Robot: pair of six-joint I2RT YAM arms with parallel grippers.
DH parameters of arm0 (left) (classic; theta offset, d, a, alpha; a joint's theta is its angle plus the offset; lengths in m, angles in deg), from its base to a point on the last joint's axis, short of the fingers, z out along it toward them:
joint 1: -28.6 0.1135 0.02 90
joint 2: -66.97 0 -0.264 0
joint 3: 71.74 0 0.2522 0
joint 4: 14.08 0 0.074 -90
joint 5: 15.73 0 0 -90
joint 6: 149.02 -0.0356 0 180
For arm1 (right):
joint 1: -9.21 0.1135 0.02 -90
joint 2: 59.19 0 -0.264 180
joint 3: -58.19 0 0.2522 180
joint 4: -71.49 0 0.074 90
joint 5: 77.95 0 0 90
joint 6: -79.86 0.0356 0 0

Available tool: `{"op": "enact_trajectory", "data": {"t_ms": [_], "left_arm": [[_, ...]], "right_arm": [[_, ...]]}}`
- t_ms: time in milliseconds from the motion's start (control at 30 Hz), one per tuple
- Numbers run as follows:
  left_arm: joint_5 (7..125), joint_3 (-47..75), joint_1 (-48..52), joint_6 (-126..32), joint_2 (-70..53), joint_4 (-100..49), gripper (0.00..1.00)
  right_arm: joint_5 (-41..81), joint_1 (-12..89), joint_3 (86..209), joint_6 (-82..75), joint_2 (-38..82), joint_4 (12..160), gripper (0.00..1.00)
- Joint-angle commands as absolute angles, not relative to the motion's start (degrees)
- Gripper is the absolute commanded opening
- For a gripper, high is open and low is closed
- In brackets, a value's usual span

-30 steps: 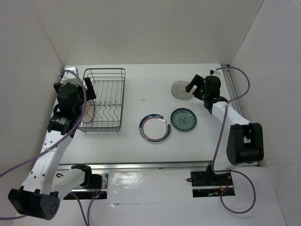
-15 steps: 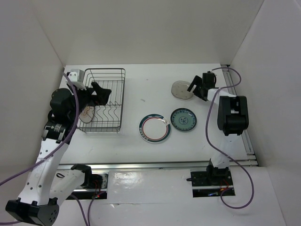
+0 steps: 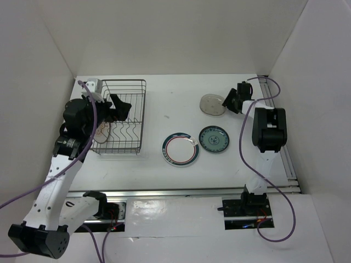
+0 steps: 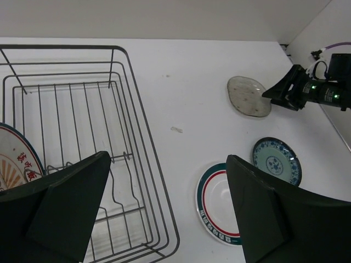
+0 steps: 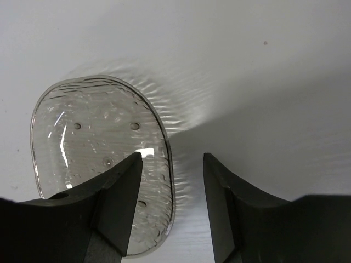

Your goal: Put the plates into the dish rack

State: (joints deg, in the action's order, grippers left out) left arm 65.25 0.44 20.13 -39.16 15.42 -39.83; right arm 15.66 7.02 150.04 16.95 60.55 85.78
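Grey small plate (image 5: 98, 142) lies far right; right gripper (image 5: 173, 164), partly open, straddles its rim, contact unclear. Left gripper (image 4: 167, 159) gapes wide, empty, over the dish rack (image 4: 60, 46); the orange-centred plate (image 4: 13, 159) inside is half cut off.

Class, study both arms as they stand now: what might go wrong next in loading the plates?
1. The clear plate lies flat on the table, and the open right gripper straddles only its thin rim; closing may slide it instead of gripping.
2. The orange-patterned plate already sits in the rack; a second plate lowered carelessly might knock against it.
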Motion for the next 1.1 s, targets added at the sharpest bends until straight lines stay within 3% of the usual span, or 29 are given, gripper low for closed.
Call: {"op": "enact_trajectory", "data": {"t_ms": [0,67,133,167,200,267,367,567,700,1067], "left_arm": [[67.1,2.9,20.3,-40.2,14.1,-39.8,1.00],[67.1,2.9,20.3,-40.2,14.1,-39.8,1.00],[68.5,2.9,20.3,-40.2,14.1,-39.8,1.00],[69.5,2.9,20.3,-40.2,14.1,-40.5,1.00],[70.7,2.9,20.3,-39.7,13.5,-40.5,1.00],[74.0,3.5,20.3,-39.2,12.6,-41.8,1.00],[74.1,4.9,20.3,-38.6,9.6,-43.7,1.00],[69.4,5.7,20.3,-38.1,6.6,-44.3,1.00],[62.4,6.5,20.3,-35.8,3.9,-44.3,1.00],[54.3,6.2,20.3,-34.8,1.8,-40.8,1.00]], "right_arm": [[15.0,8.5,152.7,15.1,63.9,90.4,0.56],[13.9,9.0,154.7,15.1,65.5,92.5,0.52],[13.4,9.7,157.2,14.6,66.8,94.2,0.37],[13.4,9.7,157.8,14.6,67.3,95.1,0.20],[12.2,10.3,158.5,14.6,67.8,96.7,0.10],[11.7,10.3,159.3,14.6,68.3,97.3,0.00],[12.1,10.3,157.6,16.8,66.2,96.9,0.00],[19.5,12.5,137.5,23.6,47.0,72.4,0.00],[23.4,19.5,132.2,23.0,37.4,60.3,0.00],[31.6,33.0,127.2,21.3,31.4,51.7,0.00]]}}
